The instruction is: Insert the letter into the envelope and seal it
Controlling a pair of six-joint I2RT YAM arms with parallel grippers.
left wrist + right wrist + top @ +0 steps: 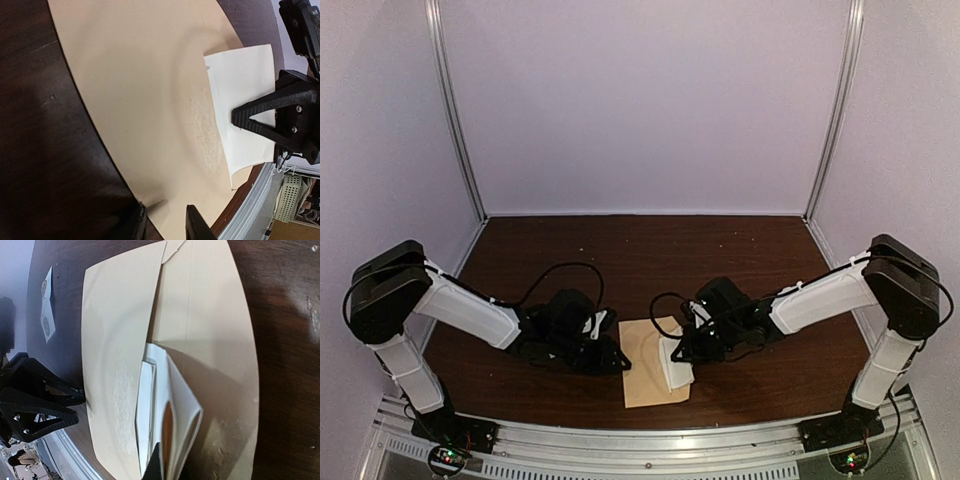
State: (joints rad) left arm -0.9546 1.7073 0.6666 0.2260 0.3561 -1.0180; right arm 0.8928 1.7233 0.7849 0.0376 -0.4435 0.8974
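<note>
The envelope (pixel 640 372) is plain tan kraft, with a faintly speckled patch across its flap. The folded letter (pixel 677 368) against it is white, a brown sliver showing between its folds. Under the envelope the surface (pixel 620 250) is dark reddish-brown wood. Left of the envelope, the left end effector (pixel 618 356) is matte black; so is the right end effector (pixel 682 342) on the envelope's other side. Off beyond the envelope, a sticker card (pixel 46 305) is white with dull round dots

I count two pincers in here: one left pincer (pixel 167 225) and one right pincer (pixel 235 116). There is a single desk (pixel 640 250). I can also make out one tan envelope (pixel 642 385), one folded white letter (pixel 678 368) and one small sticker card (pixel 47 305).
</note>
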